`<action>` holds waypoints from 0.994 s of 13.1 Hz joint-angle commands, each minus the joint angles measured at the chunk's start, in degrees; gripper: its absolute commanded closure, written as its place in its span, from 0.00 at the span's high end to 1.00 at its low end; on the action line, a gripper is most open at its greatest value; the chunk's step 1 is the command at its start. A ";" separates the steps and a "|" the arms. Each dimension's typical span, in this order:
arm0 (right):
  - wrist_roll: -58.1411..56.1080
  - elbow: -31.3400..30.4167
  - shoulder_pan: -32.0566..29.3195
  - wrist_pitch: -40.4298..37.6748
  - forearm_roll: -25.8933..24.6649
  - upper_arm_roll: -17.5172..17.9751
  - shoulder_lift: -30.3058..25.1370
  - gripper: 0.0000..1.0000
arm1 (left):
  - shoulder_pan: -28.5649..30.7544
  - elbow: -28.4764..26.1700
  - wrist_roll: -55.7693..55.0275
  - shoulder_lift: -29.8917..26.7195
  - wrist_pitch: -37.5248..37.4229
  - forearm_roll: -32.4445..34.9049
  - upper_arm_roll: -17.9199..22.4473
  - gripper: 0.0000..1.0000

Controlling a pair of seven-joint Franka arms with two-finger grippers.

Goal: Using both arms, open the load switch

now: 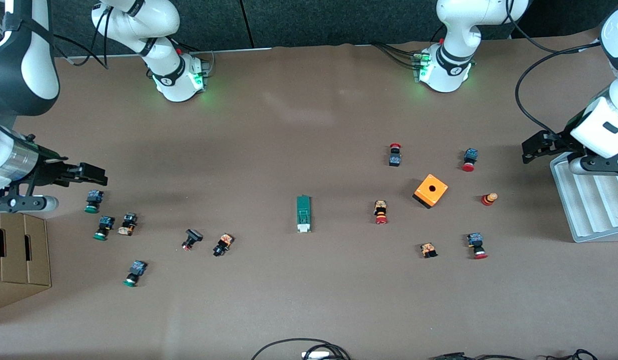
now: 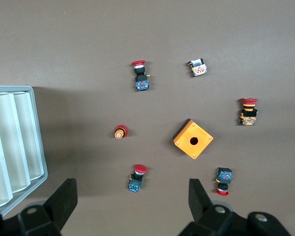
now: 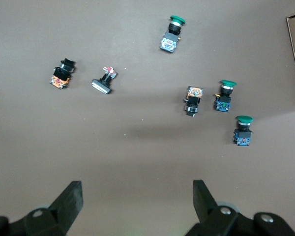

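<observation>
The load switch (image 1: 303,213), a narrow green block with a white end piece, lies flat near the middle of the table. Neither gripper touches it. My left gripper (image 1: 528,148) hangs open over the left arm's end of the table, beside a grey ribbed tray. In its wrist view the left gripper (image 2: 132,196) is empty, high above red-capped buttons. My right gripper (image 1: 96,175) hangs open over the right arm's end, above the green-capped buttons. The right wrist view shows the right gripper (image 3: 137,196) with only bare table between its fingers.
An orange cube with a hole (image 1: 431,190) and several red-capped buttons (image 1: 381,212) lie toward the left arm's end. Green-capped buttons (image 1: 104,227) and other small parts (image 1: 222,244) lie toward the right arm's end. The grey tray (image 1: 589,210) and a cardboard box (image 1: 18,255) stand at the table's ends.
</observation>
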 commanded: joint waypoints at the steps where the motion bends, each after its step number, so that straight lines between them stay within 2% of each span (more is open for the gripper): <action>1: -0.07 1.22 -0.24 1.93 -0.61 0.39 1.80 1.00 | -0.42 1.51 -1.04 0.49 -1.48 0.19 -0.29 1.00; 3: -0.51 1.22 -0.41 1.94 -0.95 0.30 1.63 1.00 | -0.51 1.60 -4.63 0.32 -1.57 -0.08 -1.78 1.00; 6: -14.62 1.31 -4.36 1.85 0.01 0.39 1.19 1.00 | -0.51 1.95 -10.25 -0.03 -2.45 -0.08 -5.73 1.00; 9: -7.94 1.84 -3.85 1.76 0.54 0.47 1.19 1.00 | -0.51 1.95 -14.83 -0.12 -2.80 -0.08 -9.07 1.00; 10: -3.19 1.84 -3.67 1.76 0.45 0.65 1.19 1.00 | -0.51 2.39 -18.15 -0.03 -2.71 -0.08 -11.35 1.00; 13: -2.70 1.75 -4.19 1.85 0.18 0.65 1.10 1.00 | -0.51 3.18 -30.80 0.67 -2.01 0.71 -18.99 1.00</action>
